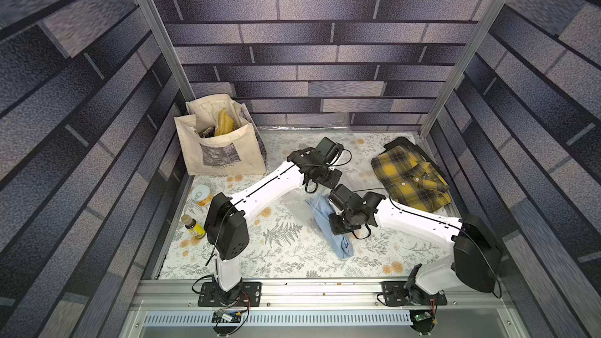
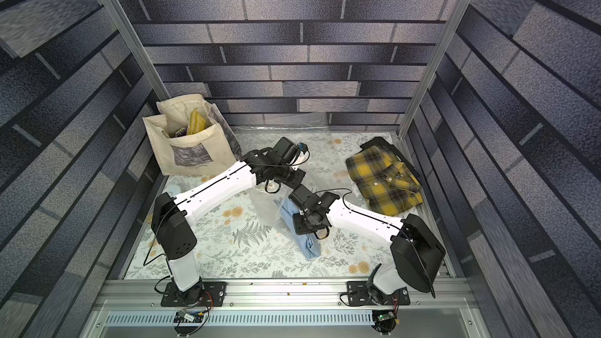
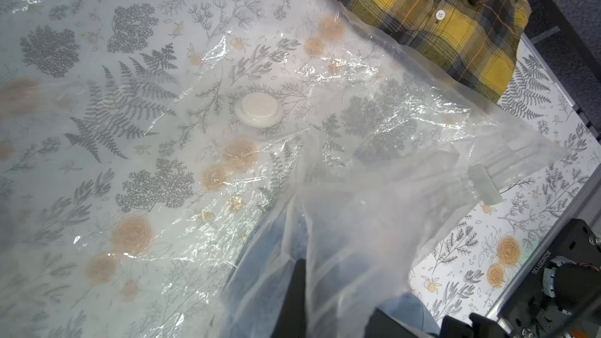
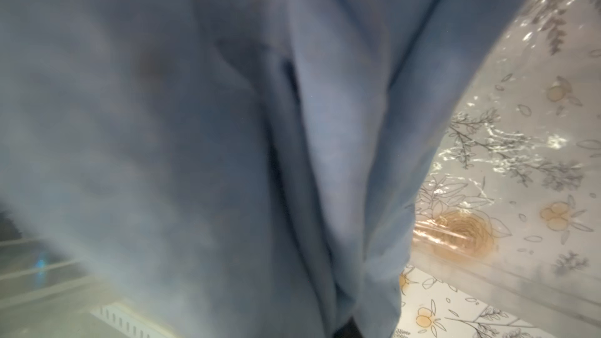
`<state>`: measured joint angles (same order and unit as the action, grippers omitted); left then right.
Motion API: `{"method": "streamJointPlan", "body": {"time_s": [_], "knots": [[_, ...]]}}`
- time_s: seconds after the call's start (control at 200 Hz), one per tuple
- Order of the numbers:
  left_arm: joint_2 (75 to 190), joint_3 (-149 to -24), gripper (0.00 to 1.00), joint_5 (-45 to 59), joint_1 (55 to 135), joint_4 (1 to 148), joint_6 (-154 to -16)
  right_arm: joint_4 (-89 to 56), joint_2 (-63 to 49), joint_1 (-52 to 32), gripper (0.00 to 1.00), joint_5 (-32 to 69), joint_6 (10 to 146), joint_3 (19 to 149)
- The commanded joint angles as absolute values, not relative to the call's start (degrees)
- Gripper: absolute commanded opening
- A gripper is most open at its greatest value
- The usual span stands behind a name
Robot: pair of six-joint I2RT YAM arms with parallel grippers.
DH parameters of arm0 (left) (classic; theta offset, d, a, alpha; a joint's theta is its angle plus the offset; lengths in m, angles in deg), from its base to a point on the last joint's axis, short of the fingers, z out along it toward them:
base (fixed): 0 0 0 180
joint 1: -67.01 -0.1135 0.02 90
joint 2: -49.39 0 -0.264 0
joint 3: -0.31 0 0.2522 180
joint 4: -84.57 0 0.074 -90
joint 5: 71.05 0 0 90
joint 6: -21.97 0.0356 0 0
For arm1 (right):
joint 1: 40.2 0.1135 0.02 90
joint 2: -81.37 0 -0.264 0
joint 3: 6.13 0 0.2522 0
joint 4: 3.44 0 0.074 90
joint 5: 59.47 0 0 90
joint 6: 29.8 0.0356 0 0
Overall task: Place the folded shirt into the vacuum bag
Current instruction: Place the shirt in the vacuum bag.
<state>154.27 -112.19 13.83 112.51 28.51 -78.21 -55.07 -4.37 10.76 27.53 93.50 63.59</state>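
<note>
**Blue shirt** [image 1: 329,222]: soft, matte, creased cloth, bunched into a long strip. It lies just right of centre in both top views. Its upper part shows hazily through the clear film. Its lower end [image 2: 310,248] lies outside the film on the bare surface.

**Right pincer** [image 1: 336,227]: clamped on the blue shirt. In the right wrist view the cloth folds [image 4: 325,157] fill the frame and gather into it at the bottom edge.

**Vacuum bag** [image 3: 374,118]: clear, glossy, crinkled plastic, spread flat over the middle of the surface. It carries a round, flat white valve cap [image 3: 259,109].

**Left pincer** [image 1: 325,179]: closed on a pulled-up fold of the vacuum bag, at the lower centre of the left wrist view.

**Other items:**
- Plaid shirt [image 1: 409,177]: yellow-and-grey woven check with white buttons, folded, at centre right.
- Tote bag [image 1: 221,157]: cream canvas, upright, at centre left.
- Can [image 1: 202,195]: ring-pull lid, below the tote bag.
- Bottle [image 1: 192,226]: small, yellow label, below the can.

**Surface** [image 1: 286,255]: pale covering printed with grey ferns and tan flowers.

**Walls** [image 1: 325,43]: grey brick-pattern print on three sides, with aluminium posts at the back corners.
</note>
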Motion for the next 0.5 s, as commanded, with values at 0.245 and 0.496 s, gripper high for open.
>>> {"method": "streamJointPlan", "body": {"time_s": [0.245, 0.496], "knots": [[148.0, -107.6, 0.06, 14.1, 113.5, 31.9, -80.9, -51.0, -3.5, 8.3, 0.00, 28.3, 93.8, 67.6], [147.5, -106.2, 0.06, 14.3, 112.7, 32.7, -81.3, -46.6, -3.2, 7.9, 0.00, 28.5, 91.4, 70.8]]}}
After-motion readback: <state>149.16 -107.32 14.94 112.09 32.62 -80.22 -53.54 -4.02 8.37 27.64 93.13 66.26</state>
